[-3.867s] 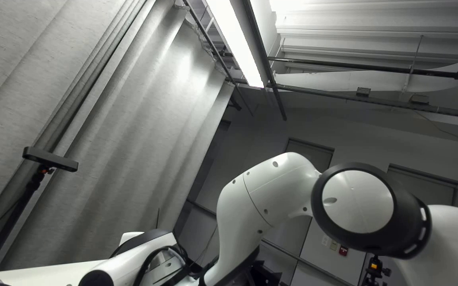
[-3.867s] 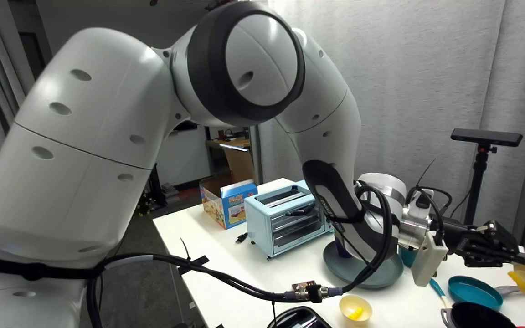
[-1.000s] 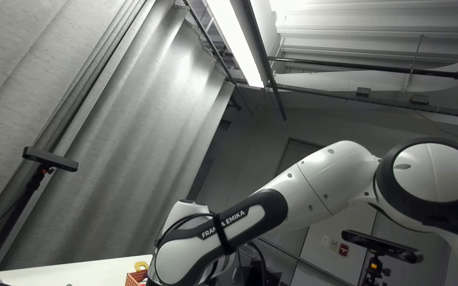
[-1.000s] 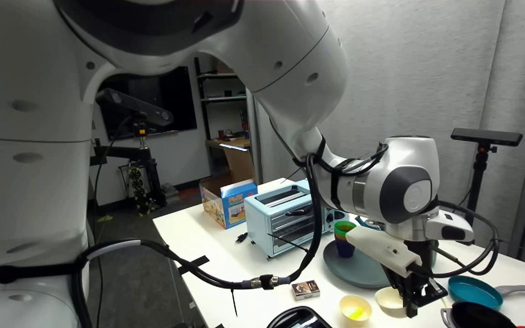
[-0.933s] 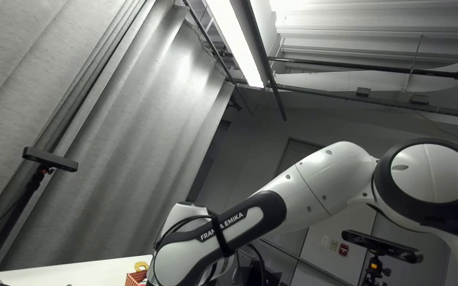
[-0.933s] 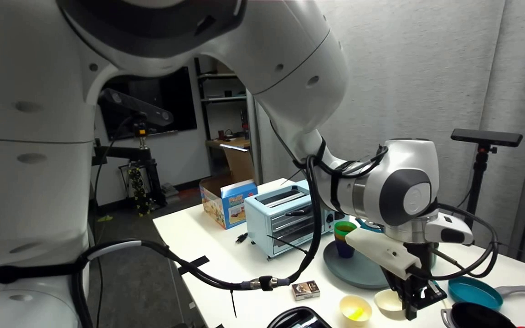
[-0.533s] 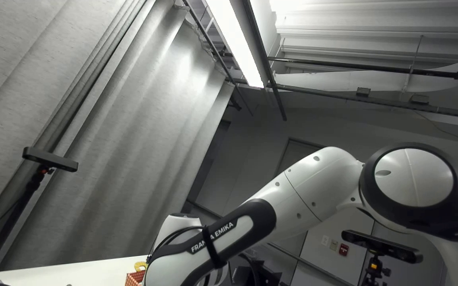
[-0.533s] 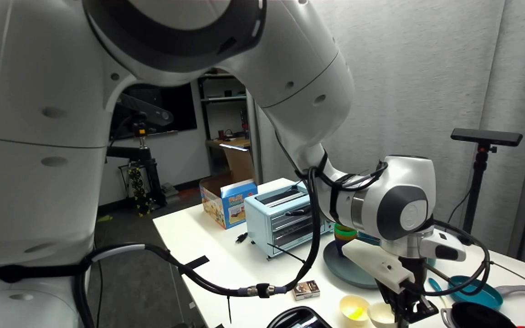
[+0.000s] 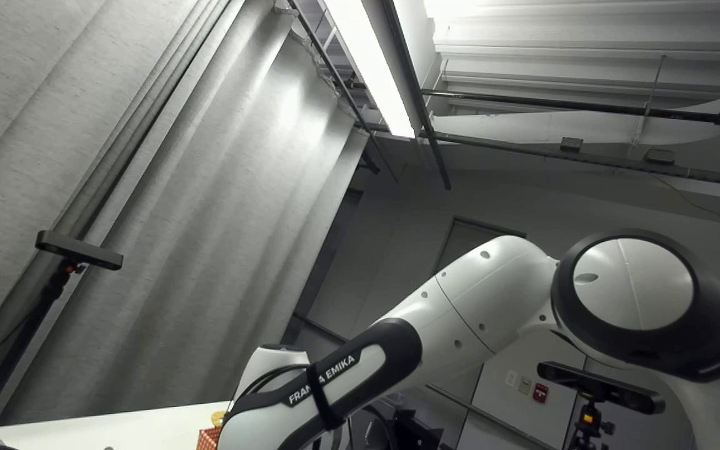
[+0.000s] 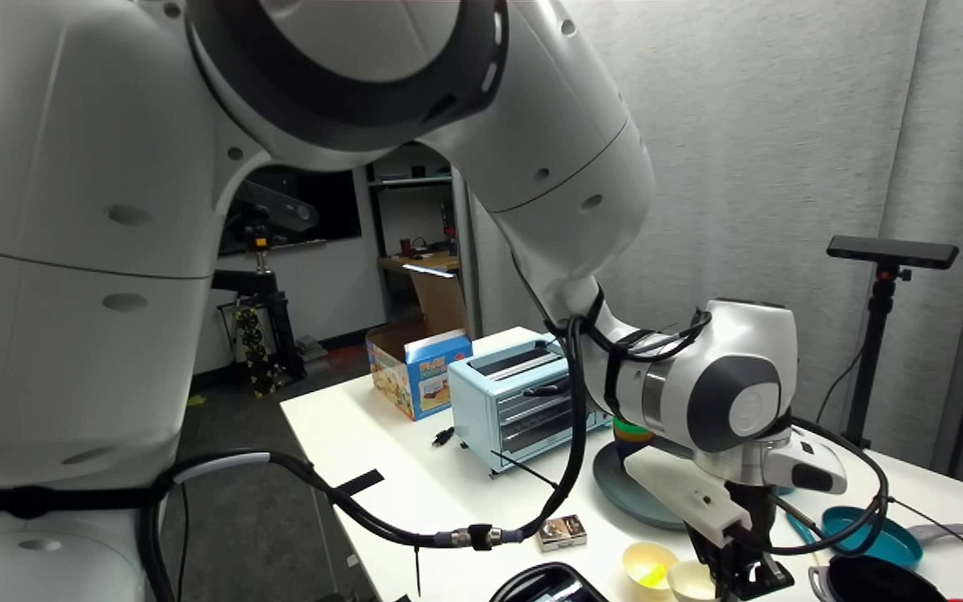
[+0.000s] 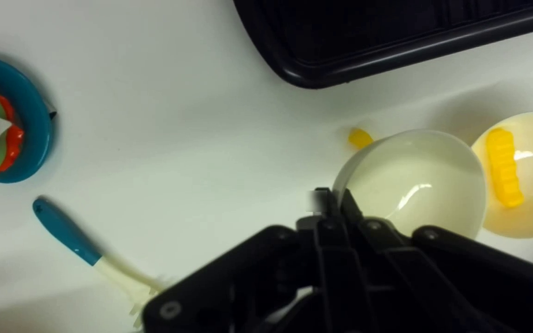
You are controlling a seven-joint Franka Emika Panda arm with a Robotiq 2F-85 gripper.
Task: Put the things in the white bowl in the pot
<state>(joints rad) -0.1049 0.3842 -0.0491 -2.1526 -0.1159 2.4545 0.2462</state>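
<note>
The gripper point(image 11: 337, 203) pinches the white bowl point(image 11: 421, 175) by its rim, right of centre in the wrist view. Tipped seconds ago with a yellow piece inside, it now looks bare; pouring seems over. The dark pot point(image 10: 881, 579), lower right in an exterior view, hides its contents.

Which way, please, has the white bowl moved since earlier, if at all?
Yes: in an exterior view, the white bowl has moved leftward, toward the unmoved pale yellow bowl.
</note>
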